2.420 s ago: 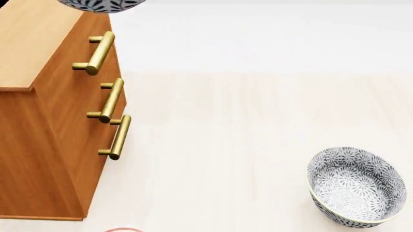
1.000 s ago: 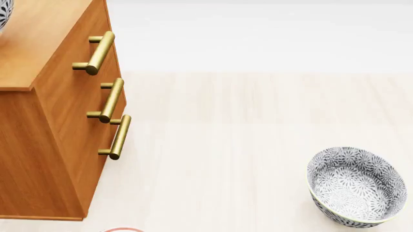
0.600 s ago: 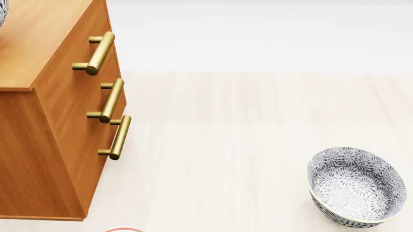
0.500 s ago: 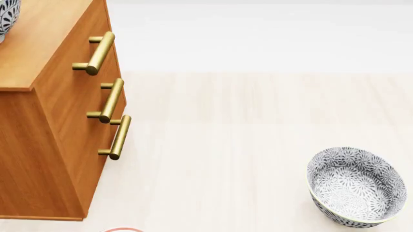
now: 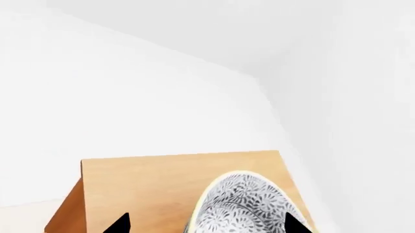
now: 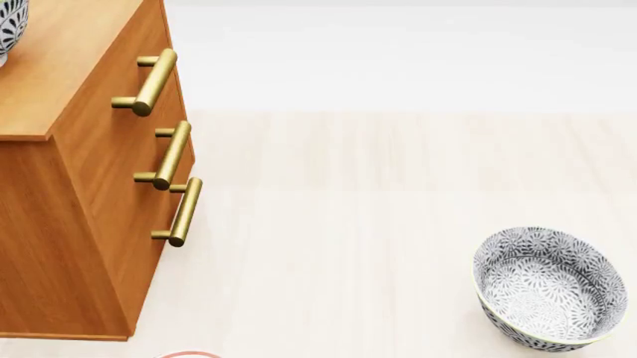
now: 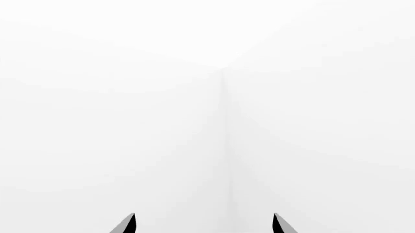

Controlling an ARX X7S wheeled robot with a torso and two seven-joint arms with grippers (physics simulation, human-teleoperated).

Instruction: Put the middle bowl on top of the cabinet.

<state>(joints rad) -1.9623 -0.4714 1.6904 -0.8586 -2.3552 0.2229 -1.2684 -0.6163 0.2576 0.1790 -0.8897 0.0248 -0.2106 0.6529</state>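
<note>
Left tool (image 5: 204, 225), spread, frames middle bowl (image 5: 243, 206) on cabinet (image 5: 149, 184); head view shows only its edge.

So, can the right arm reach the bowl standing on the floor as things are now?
Probably yes, though reach is unsure. The right gripper is open, holds nothing and faces only bare wall. The floor bowl sits on the robot's right with nothing around it, far from the cabinet.

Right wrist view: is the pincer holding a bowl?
No. The right pincer shows only two spread fingertips against bare white walls, nothing between them.
</note>
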